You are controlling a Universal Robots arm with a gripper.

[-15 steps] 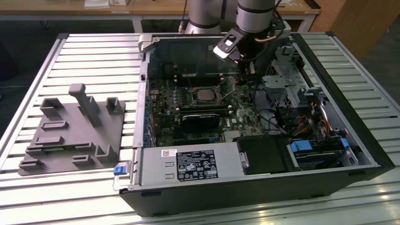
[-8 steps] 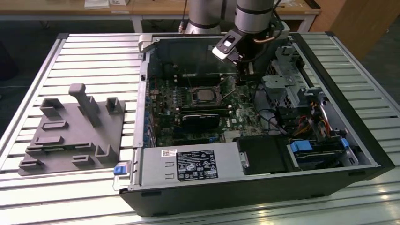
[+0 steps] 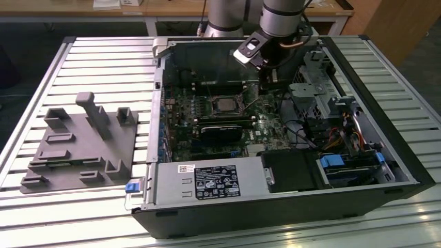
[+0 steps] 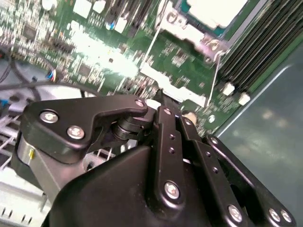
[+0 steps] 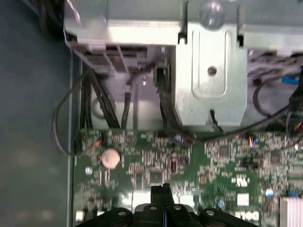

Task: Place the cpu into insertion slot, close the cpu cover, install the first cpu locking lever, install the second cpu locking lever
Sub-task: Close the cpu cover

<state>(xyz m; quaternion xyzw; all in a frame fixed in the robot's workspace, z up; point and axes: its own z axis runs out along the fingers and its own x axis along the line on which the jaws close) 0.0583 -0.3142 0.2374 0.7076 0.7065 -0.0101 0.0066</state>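
Observation:
The cpu (image 3: 224, 106), a dull silver-grey square, lies in the insertion slot (image 3: 211, 107) near the middle of the green motherboard inside the open computer case. The second wrist view has its bright top (image 4: 213, 9) framed by the silvery cpu cover (image 4: 187, 30), with thin wire levers (image 4: 151, 45) running along two sides. My gripper (image 3: 265, 81) hangs low over the board, toward the exterior view's right and slightly behind the slot. Its black fingertips (image 5: 163, 191) are pressed together, shut, with nothing visible between them. In the second wrist view the gripper (image 4: 158, 94) points at bare board just beside the cover.
A black rectangular card (image 3: 220, 132) lies just in front of the slot. A metal drive cage (image 3: 313, 98) and loose cables (image 3: 331, 139) crowd the exterior view's right. A grey power supply (image 3: 206, 181) sits at the case front. A grey fixture tray (image 3: 76, 144) rests on the slatted table.

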